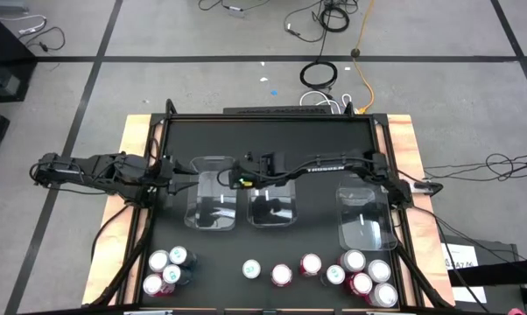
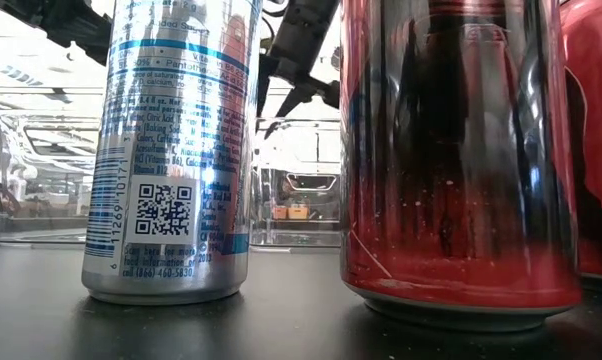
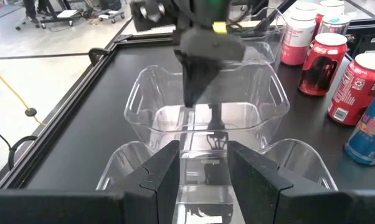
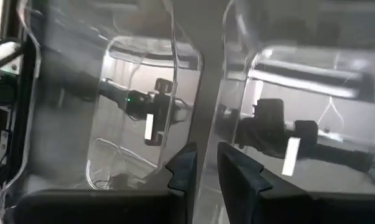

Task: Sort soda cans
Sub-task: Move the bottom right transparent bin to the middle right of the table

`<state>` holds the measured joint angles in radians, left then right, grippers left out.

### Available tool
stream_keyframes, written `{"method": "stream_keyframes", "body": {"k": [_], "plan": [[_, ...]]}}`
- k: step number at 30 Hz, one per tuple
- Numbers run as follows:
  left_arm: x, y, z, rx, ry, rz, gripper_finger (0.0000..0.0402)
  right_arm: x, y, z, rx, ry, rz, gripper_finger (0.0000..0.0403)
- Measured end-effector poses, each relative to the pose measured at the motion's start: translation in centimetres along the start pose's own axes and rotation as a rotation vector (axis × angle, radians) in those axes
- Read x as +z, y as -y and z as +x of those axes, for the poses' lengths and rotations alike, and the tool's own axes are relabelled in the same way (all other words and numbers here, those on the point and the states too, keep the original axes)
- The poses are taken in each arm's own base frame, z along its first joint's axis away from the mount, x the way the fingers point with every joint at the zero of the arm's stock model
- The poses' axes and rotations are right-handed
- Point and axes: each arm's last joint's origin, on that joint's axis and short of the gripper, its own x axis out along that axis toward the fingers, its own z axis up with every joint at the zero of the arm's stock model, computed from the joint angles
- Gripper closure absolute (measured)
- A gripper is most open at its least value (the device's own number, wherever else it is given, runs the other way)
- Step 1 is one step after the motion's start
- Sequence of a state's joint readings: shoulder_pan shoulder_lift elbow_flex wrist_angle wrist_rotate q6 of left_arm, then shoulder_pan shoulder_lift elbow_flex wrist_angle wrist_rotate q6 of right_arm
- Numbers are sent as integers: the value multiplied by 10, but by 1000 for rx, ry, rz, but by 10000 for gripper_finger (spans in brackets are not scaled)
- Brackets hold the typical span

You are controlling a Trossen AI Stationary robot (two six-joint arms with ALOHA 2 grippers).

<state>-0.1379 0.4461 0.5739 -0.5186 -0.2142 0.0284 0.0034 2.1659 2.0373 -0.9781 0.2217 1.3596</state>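
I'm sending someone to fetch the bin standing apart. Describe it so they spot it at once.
On the black table stand three clear bins. Two sit side by side mid-table under the arms; the third, the lone bin, stands near the right edge, just behind the right cluster of cans.

A robotics lab: a black-topped table (image 1: 272, 131) with a rail frame stands on a grey tiled floor (image 1: 158, 35). Loose cables (image 1: 325, 74) lie at the top centre, and wheeled carts (image 3: 56, 15) show at the left wrist view's upper left.
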Motion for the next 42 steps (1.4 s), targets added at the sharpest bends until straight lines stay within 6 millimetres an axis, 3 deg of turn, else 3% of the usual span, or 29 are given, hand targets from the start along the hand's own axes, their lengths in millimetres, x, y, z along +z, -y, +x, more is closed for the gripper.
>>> {"method": "stream_keyframes", "body": {"k": [8,17,19,25,32,39,42], "plan": [[-2,0,0,-1,-24,-18,257,0,8,-62,-7,126,-118,346],[-3,0,0,-1,-27,-20,257,-18,43,-121,-207,125,-150,346],[-3,0,0,0,-35,-30,257,-29,52,-126,-300,110,-148,346],[-4,0,-1,0,-34,-41,257,-62,70,-130,-334,90,-136,346],[-4,0,-1,0,-34,-41,257,-96,129,-140,-382,54,-7,346],[-4,0,-1,0,-32,-42,257,-94,178,-157,-225,-32,80,346],[-4,0,-1,0,-32,-42,257,-91,197,-159,-235,-60,78,343]]}}
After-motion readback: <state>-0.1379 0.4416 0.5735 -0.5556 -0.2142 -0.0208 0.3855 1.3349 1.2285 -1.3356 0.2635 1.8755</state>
